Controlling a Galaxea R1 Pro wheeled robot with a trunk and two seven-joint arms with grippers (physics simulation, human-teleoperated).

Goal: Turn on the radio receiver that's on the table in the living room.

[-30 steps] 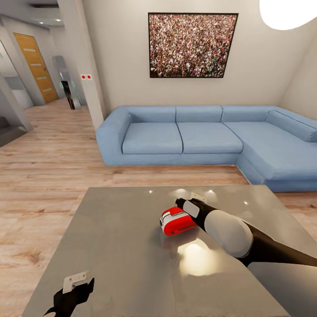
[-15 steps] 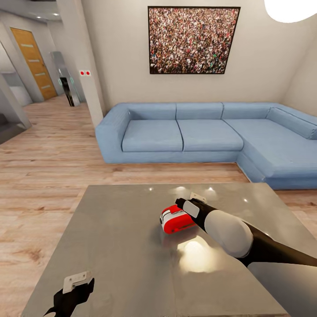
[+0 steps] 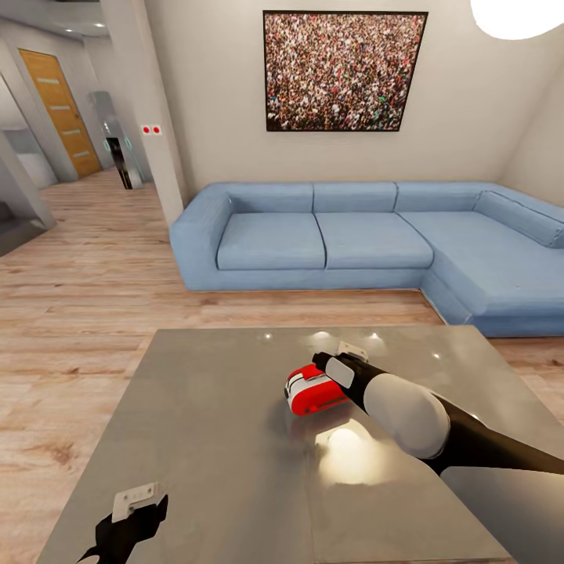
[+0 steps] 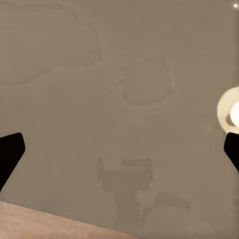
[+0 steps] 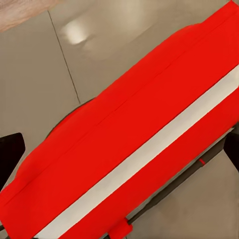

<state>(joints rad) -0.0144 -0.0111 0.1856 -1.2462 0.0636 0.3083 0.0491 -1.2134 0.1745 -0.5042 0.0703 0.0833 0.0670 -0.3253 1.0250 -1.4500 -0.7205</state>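
Though small, red white-trimmed radio receiver (image 3: 313,392)

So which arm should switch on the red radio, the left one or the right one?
The right. Its gripper hangs just over the radio receiver, which looms close between its jaws in the right wrist view. The left gripper sits far off, above bare table near the front edge.

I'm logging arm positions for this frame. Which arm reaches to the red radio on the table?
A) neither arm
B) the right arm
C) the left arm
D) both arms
B: in the head view the right end effector sits over the radio receiver on the table, while the left end effector hangs near the table's near edge, away from it.
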